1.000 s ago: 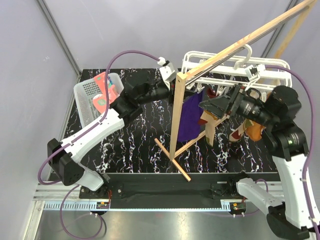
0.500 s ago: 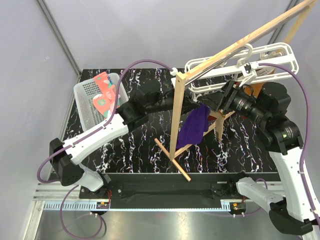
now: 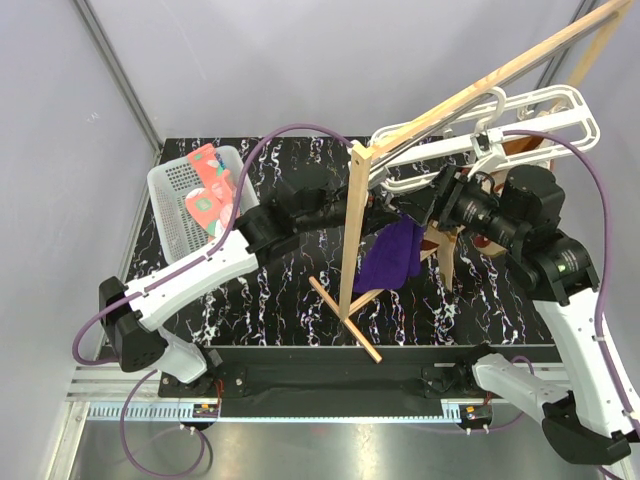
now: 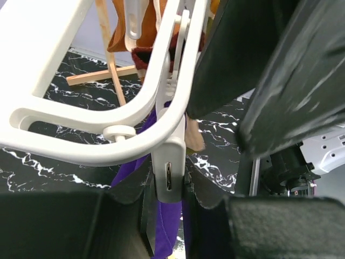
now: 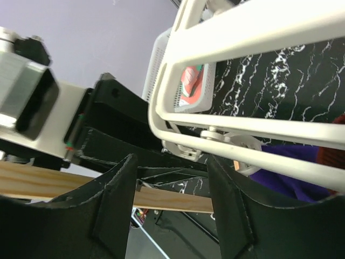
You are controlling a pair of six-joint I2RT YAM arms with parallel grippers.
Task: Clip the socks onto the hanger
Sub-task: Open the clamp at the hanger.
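Note:
The white hanger [image 3: 480, 125] hangs tilted from the wooden rail. In the left wrist view its curved frame [image 4: 102, 145] fills the picture. My left gripper [image 3: 385, 205] [image 4: 168, 189] is shut on a white clip [image 4: 168, 170] at the frame's near-left corner. My right gripper [image 3: 437, 195] [image 5: 171, 167] is open just under the frame [image 5: 242, 48], with a small clip [image 5: 186, 152] above its gap. Two pink socks [image 3: 205, 185] lie in the basket; one also shows in the right wrist view [image 5: 191, 81]. The tan socks are partly hidden.
A white basket [image 3: 170, 205] stands at the table's far left. The wooden rail stand [image 3: 352, 230] crosses the middle, its foot [image 3: 345, 320] near the front. A purple cloth [image 3: 392, 255] [image 4: 164, 226] hangs under the hanger. An orange-brown cloth [image 4: 148, 27] hangs behind.
The hanger has tilted up on its right side. My left gripper has moved toward the front and is shut on the corner clip. My right gripper has come down to just under the frame.

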